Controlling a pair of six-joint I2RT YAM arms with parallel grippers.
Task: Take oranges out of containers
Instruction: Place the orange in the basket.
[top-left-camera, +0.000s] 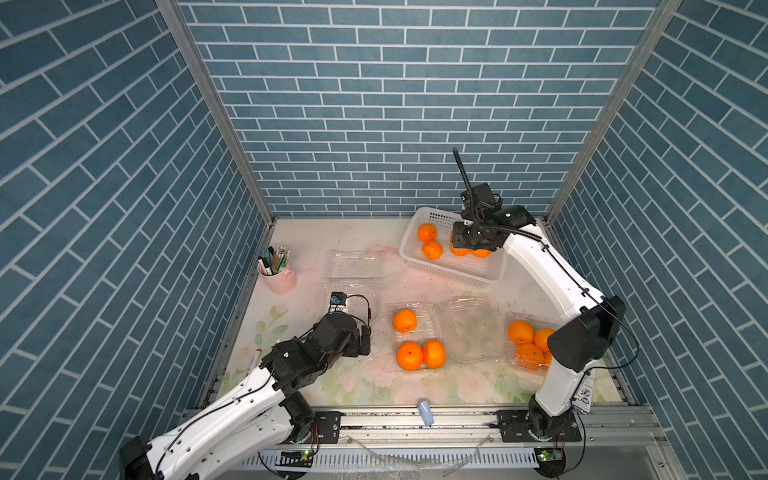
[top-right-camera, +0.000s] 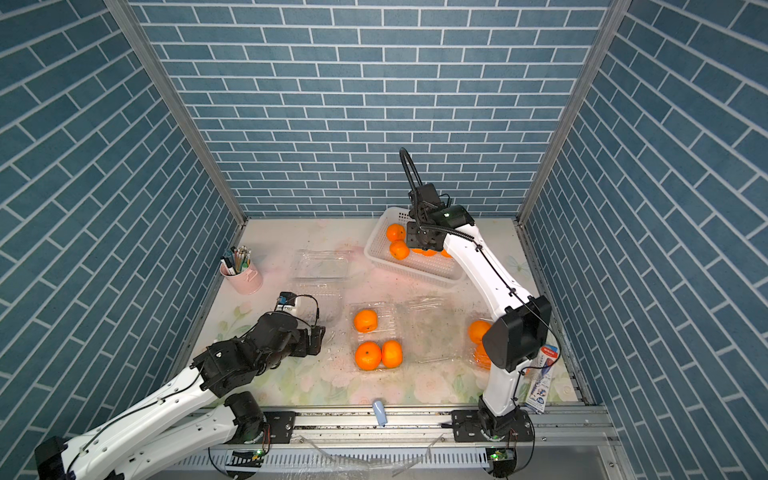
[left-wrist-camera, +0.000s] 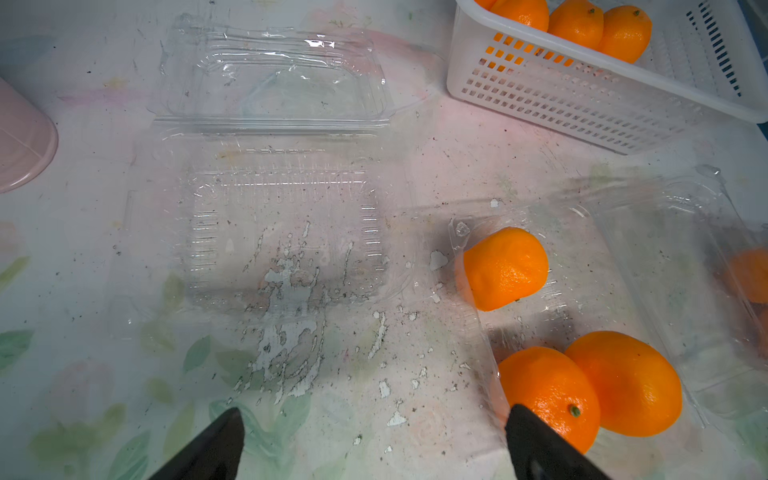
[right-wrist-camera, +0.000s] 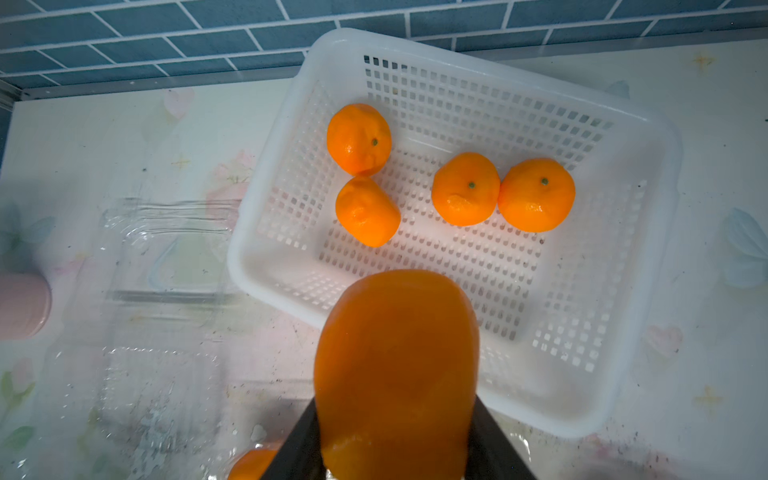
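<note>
My right claw (right-wrist-camera: 395, 440) is about half closed on one orange (right-wrist-camera: 395, 353). In the right wrist view the fruit fills the gap between the two dark fingers and hangs over the near rim of the white basket (right-wrist-camera: 249, 249), where four loose oranges (right-wrist-camera: 465, 189) already lie. I take the step in hand to be the drop. To do it well I would carry the fruit further in, over bare mesh clear of those four. Then I would lower it close to the floor and open the claw fully, so it neither bounces nor rolls against the wall.

In the left wrist view my left claw (left-wrist-camera: 374, 449) stands wide open with nothing in it, well above the table (left-wrist-camera: 83, 291). Just beside one of its fingers sits the nearest orange (left-wrist-camera: 548, 399), one of three in the middle container (left-wrist-camera: 540, 320). The empty container (left-wrist-camera: 282, 232) lies open ahead. I would hold this arm where it is until the drop is finished.

Both top views confirm the right claw above the basket's inner end. A third container (top-left-camera: 510, 357) lies under that arm's elbow (top-left-camera: 582, 336), which hides part of it, so I cannot count its fruit. When I pull back I would keep the elbow high and off the thin plastic.
</note>
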